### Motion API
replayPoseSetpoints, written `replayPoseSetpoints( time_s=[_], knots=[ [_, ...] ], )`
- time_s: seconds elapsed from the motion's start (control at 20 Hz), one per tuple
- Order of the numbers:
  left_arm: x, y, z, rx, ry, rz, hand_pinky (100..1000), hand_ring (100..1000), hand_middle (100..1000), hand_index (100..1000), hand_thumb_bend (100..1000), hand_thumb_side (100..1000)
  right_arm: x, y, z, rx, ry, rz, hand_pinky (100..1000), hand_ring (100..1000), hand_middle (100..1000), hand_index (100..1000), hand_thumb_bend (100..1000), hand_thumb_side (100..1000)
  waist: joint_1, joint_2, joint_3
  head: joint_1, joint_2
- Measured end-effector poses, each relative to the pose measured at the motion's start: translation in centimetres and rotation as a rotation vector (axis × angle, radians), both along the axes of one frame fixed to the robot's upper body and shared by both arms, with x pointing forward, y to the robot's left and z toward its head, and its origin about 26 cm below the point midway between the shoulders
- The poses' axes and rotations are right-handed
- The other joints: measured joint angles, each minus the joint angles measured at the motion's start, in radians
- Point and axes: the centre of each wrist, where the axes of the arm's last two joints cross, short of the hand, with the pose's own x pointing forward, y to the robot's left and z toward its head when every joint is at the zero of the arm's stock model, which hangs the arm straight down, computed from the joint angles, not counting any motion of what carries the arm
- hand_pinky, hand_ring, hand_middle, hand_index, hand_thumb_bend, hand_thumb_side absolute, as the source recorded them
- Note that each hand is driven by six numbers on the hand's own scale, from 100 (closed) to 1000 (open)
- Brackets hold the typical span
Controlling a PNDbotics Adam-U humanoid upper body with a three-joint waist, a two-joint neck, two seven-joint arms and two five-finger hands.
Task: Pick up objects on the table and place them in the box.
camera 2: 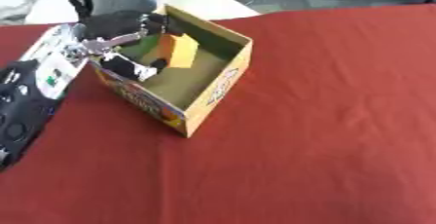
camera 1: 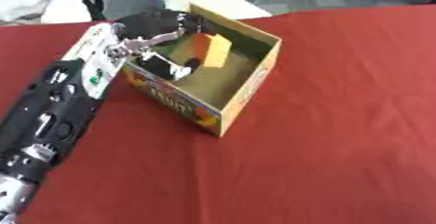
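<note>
An open cardboard box point(camera 1: 248, 93) with printed yellow sides stands on the red table. An orange and yellow block point(camera 1: 210, 50) is falling into it, just let go by my left hand. My left hand point(camera 1: 163, 28) reaches over the box's left rim, black fingers spread above the inside, apart from the block. A black and white thing point(camera 1: 173, 69) shows below the hand inside the box; I cannot tell whether it is part of the hand or an object. The right hand shows in no view.
The red tablecloth point(camera 1: 340, 121) stretches to the right of and in front of the box. My left forearm point(camera 1: 51, 111) lies along the table's left side. Beyond the far edge are a pale carton point(camera 1: 213, 1) and a grey floor.
</note>
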Motion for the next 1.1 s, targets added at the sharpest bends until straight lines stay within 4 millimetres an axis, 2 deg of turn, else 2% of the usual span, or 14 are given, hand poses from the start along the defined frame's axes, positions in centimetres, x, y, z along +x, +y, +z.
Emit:
replayPoseSetpoints(
  time_s=[0.1,0.15,0.2,0.25,0.4,0.5,0.55,0.7,0.75,1.1],
  knots=[
    [0.0,0.04,0.03,0.007,0.011,0.001,877,914,856,975,100,248,0.0,0.0,-0.01,0.0,0.0,0.0,628,745,498,702,100,797,0.0,0.0,0.0,0.0,0.0],
    [0.0,0.06,0.04,0.011,0.014,0.002,881,917,856,977,100,347,-0.01,0.0,-0.01,0.0,0.0,0.0,628,744,498,702,100,797,0.0,0.0,0.0,0.0,0.0],
    [0.01,0.11,0.07,0.01,0.015,0.003,888,921,858,978,100,546,-0.01,0.0,-0.01,0.0,0.0,0.0,628,744,497,702,100,798,0.0,0.0,0.001,0.0,0.0],
    [0.01,0.16,0.11,0.008,0.014,0.005,891,924,860,980,137,628,-0.01,0.0,-0.01,0.0,0.001,0.0,628,744,497,702,100,798,0.0,0.0,0.001,0.0,0.0],
    [-0.02,0.19,0.23,0.008,-0.006,0.009,898,930,863,984,217,773,0.0,0.0,-0.01,0.001,0.0,0.001,628,743,496,702,100,800,0.0,0.0,0.001,0.0,0.0],
    [-0.04,0.2,0.29,0.005,-0.028,0.011,900,932,864,984,246,770,0.0,0.0,-0.01,0.003,0.0,0.003,628,743,496,702,100,800,0.0,0.0,0.001,0.0,0.0],
    [-0.04,0.2,0.29,0.005,-0.04,0.012,900,932,861,982,221,688,0.0,0.0,-0.01,0.004,0.001,0.004,628,742,495,701,100,800,0.0,0.0,0.001,0.0,0.0],
    [-0.03,0.22,0.28,0.006,-0.07,0.013,900,932,862,985,208,689,0.0,0.0,-0.01,0.005,0.002,0.005,628,742,495,702,100,801,0.0,0.0,0.001,0.0,0.0],
    [0.0,0.24,0.23,0.006,-0.074,0.013,900,932,863,986,182,624,0.0,0.0,-0.02,0.006,0.002,0.005,628,742,495,702,100,806,0.0,0.0,0.001,-0.001,0.0],
    [0.14,0.35,-0.01,0.004,-0.078,0.012,882,916,848,965,100,526,-0.02,0.01,-0.06,0.007,0.005,0.005,629,743,496,703,100,802,0.0,-0.001,0.001,-0.004,0.0]
  ],
)
